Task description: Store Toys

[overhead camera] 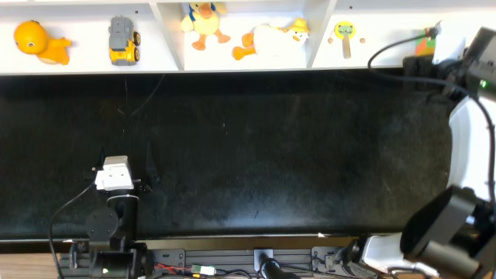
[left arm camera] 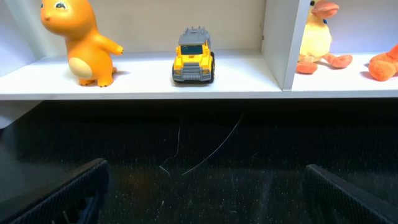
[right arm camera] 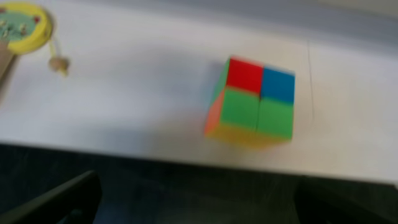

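Nearest the bases, we are seeing the left gripper (overhead camera: 116,175) hanging over the near-left part of the black mat (overhead camera: 271,147), well short of the shelf (overhead camera: 85,62). In its wrist view its fingers (left arm camera: 62,194) are standing wide apart and holding nothing. Farther up, at the far right, the right gripper (right arm camera: 199,182) is sitting at the shelf's front edge, its fingers (right arm camera: 56,202) also spread wide and gripping nothing. Just beyond them we are finding the cube (right arm camera: 252,102), resting flat on the white floor of the right compartment and touching neither finger. In the top view the drum toy (overhead camera: 345,35) is lying to its left in the same compartment, apart from it. Along the rest of the shelf, the middle compartment is holding a duck (overhead camera: 203,23) sitting upright and a white plush (overhead camera: 271,37) lying on its side next to it. The left compartment is holding a truck (overhead camera: 124,40) and, at the far left, an orange figure (overhead camera: 43,40), the two standing apart
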Robot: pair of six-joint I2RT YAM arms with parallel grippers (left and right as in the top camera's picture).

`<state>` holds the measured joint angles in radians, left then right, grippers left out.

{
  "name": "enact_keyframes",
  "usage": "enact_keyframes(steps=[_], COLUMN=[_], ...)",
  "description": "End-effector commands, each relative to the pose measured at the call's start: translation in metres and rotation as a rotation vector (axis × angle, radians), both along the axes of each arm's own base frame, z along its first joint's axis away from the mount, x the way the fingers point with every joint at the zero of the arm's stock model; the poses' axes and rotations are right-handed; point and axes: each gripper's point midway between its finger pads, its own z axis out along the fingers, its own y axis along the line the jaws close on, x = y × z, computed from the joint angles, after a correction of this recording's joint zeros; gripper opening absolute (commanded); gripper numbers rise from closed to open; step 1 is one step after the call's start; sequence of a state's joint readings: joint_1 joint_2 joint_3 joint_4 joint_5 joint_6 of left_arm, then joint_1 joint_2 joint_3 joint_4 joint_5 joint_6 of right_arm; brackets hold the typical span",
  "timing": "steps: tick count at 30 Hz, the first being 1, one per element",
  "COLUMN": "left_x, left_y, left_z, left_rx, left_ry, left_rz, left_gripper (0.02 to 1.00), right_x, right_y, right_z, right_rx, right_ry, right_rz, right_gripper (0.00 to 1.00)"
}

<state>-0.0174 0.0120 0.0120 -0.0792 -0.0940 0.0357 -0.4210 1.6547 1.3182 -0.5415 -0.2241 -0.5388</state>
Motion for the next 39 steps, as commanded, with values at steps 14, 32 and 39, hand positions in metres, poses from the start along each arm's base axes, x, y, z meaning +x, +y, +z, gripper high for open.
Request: enact_keyframes(steps=[14, 32, 39], left_x=[0.000, 0.000, 0.000], left_y=[0.001, 0.001, 0.001], left_z=[0.000, 0.000, 0.000], left_rx=[0.016, 0.016, 0.016], left_ry=[-0.005, -0.005, -0.005], left_rz=[0.003, 0.003, 0.003], left_gripper=[0.998, 0.996, 0.998], right_x=[-0.090, -0.138, -0.162], right_y=[0.101, 0.155, 0.171], right_z=[-0.017, 0.001, -0.038], right_rx=[-0.002, 0.192, 0.299], right_ry=[-0.080, -0.600, -0.580], right_rz=[0.102, 0.019, 0.025], right_gripper=[0.996, 0.993, 0.996])
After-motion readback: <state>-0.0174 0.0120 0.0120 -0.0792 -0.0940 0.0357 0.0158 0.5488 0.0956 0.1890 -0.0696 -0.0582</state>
